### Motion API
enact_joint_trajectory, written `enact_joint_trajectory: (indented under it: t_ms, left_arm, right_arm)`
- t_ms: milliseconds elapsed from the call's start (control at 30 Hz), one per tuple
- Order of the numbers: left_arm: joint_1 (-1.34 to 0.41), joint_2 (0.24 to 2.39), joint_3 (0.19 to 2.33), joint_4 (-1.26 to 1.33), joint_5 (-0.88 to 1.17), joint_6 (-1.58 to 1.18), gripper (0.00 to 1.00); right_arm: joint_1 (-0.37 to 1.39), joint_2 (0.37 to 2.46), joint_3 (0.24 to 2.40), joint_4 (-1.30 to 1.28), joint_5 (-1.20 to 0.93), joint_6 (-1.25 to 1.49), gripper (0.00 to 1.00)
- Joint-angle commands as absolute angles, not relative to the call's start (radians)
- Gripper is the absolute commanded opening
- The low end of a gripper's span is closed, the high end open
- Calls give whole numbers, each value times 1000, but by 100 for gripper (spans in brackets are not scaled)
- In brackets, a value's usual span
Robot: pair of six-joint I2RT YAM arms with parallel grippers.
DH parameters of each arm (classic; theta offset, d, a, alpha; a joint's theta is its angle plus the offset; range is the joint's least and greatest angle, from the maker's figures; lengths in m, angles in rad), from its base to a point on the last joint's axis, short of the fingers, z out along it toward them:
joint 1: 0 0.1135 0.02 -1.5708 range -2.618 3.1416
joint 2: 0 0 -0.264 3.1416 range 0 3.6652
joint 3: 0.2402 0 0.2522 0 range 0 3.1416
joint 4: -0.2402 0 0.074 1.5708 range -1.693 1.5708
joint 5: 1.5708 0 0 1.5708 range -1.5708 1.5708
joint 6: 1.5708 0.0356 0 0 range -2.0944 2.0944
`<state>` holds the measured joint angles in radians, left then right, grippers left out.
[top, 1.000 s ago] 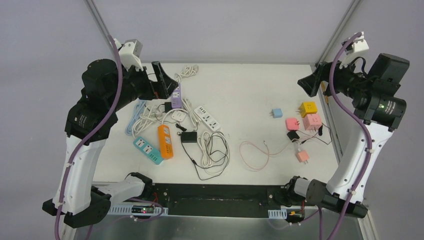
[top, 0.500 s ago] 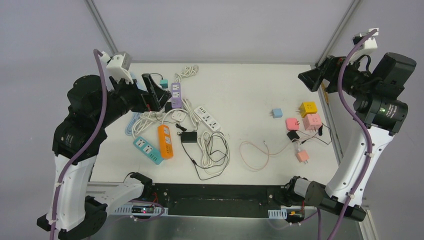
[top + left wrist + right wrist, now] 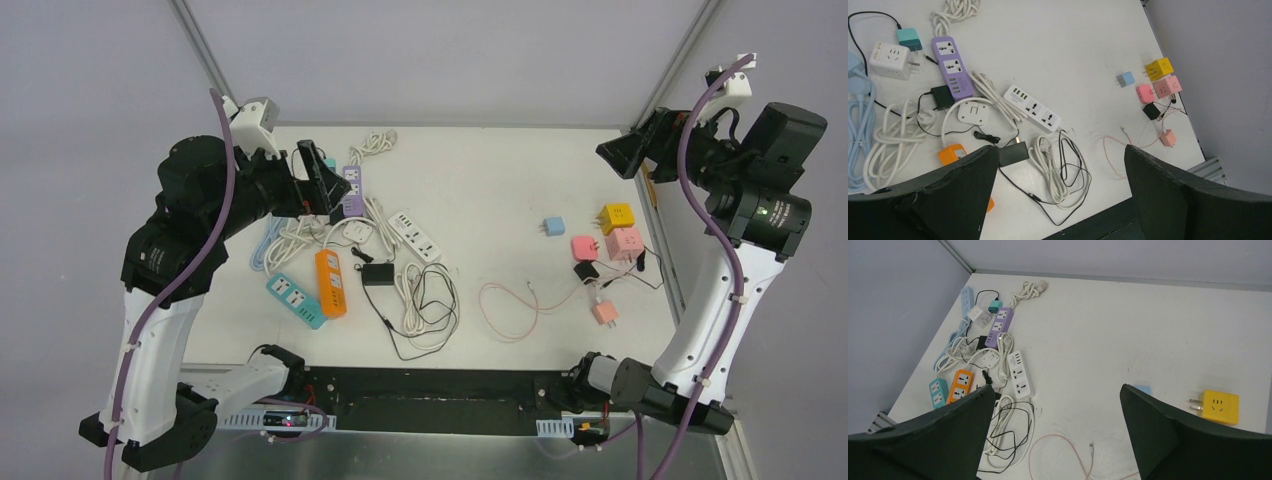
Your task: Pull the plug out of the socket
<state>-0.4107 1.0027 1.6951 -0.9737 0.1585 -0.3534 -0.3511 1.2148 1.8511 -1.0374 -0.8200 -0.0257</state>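
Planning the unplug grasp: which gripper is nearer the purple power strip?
Left. The left gripper hovers open right beside the purple power strip, at its left; the right gripper is over the table's right edge, far across from it.

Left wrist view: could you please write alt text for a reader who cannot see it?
The open left end effector hangs empty above a white table strewn with cables. Among them lie a purple plastic power strip with a black plug at its side, and a white plastic power strip.

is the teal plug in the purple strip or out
Out. The small teal plug lies on the table beside the long purple power strip; both sockets bare.
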Motion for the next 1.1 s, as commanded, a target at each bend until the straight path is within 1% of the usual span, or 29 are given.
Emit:
enact_joint_trajectory:
  t_ms: [0, 633, 1067]
  left_arm:
    - [-403, 1010, 1700, -946, 149, -349, 99]
    - [-403, 990, 1618, -887, 136, -360, 99]
    - [-403, 978, 1606, -880, 130, -360, 99]
  right_arm:
    - [-375, 1229, 1876, -994, -850, -2, 100]
    - [-405, 1264, 1868, -959, -886, 38, 100]
    - [-411, 1270, 1861, -950, -889, 35, 100]
